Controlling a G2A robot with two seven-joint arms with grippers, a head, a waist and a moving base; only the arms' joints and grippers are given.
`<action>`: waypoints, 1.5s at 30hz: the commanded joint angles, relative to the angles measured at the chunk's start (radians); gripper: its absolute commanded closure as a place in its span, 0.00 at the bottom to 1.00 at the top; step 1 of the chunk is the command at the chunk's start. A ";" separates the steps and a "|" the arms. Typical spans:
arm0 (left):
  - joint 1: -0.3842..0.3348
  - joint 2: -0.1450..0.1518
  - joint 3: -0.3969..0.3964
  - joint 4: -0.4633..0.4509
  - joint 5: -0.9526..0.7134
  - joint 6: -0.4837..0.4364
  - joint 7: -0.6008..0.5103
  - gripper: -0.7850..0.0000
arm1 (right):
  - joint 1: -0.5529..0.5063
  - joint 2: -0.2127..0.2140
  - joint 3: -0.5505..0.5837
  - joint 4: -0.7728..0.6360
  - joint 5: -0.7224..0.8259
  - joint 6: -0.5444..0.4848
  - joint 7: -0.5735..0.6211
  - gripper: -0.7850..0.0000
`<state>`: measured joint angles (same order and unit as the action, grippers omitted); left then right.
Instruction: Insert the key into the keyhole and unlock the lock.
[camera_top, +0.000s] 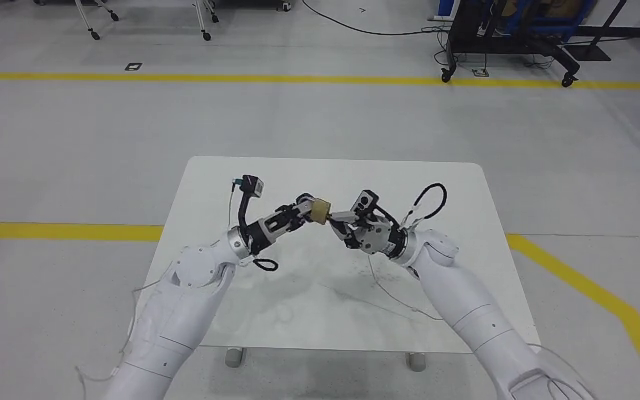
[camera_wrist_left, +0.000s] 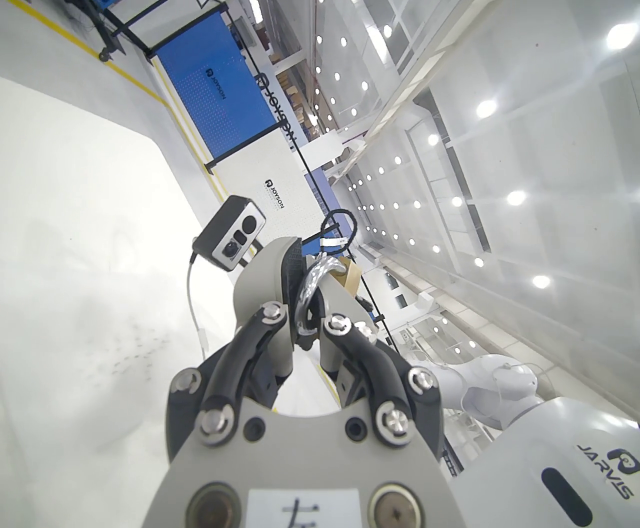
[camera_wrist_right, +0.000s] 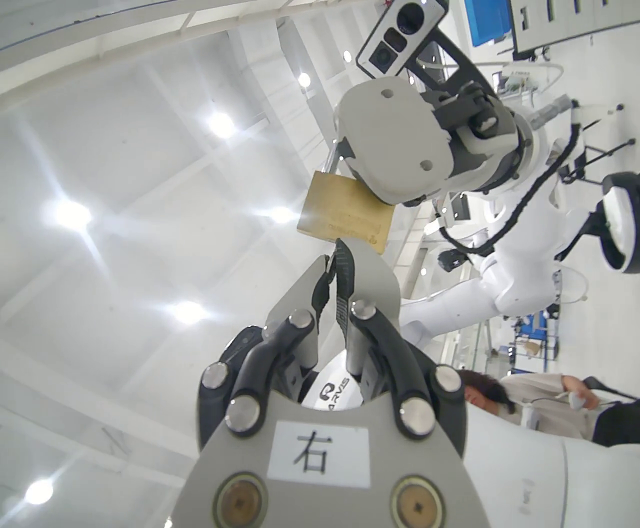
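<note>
One blocky brass padlock, its shiny steel shackle clamped in the left gripper, hangs above the white table. The right gripper, ribbed pads pinched narrow, sits at its underside.

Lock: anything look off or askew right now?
Nothing looks broken or dropped. The left hand holds the lock tilted above the table. The shut right hand has its tips at the lock's free edge. The key is hidden, so I cannot confirm it is seated.

White, faintly scuffed table
</note>
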<state>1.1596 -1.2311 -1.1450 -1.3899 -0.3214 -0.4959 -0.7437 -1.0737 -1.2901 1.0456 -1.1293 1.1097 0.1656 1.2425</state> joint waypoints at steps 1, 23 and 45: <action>0.008 0.001 -0.007 -0.008 0.015 -0.027 0.023 1.00 | 0.002 -0.002 -0.005 0.005 0.016 0.033 0.018 1.00; 0.042 0.004 -0.028 -0.040 0.117 0.039 0.158 1.00 | -0.041 0.037 0.106 -0.063 -0.171 -0.100 0.012 0.00; -0.170 -0.066 0.376 0.082 0.709 0.526 0.041 1.00 | -0.275 0.113 0.431 -0.369 -0.363 -0.264 -0.130 0.00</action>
<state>0.9993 -1.2923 -0.7852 -1.3241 0.3753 0.0262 -0.7032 -1.3492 -1.1769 1.4768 -1.4983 0.7466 -0.0984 1.1127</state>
